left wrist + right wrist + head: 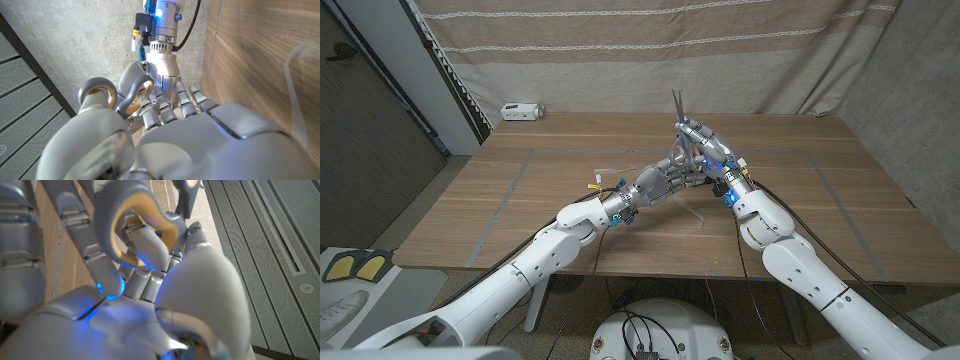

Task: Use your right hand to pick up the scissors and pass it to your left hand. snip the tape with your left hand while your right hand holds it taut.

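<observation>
The scissors [678, 108] stand upright above the middle of the table, blades pointing up. My right hand [708, 152] grips them around the handles. In the right wrist view one finger passes through a grey, yellow-lined handle loop [134, 227]. My left hand [663, 180] meets it from the left with its fingers at the same handles. One handle loop [96, 92] sits on the left thumb and the other loop [138, 89] lies among the fingers. A clear strip of tape [295, 80] shows over the wood; where it ends is hard to tell.
A small white device [520, 111] sits at the table's back left edge. Grey lines [510, 190] mark a rectangle on the wooden table [820, 215]. A striped curtain [640, 50] hangs behind the table.
</observation>
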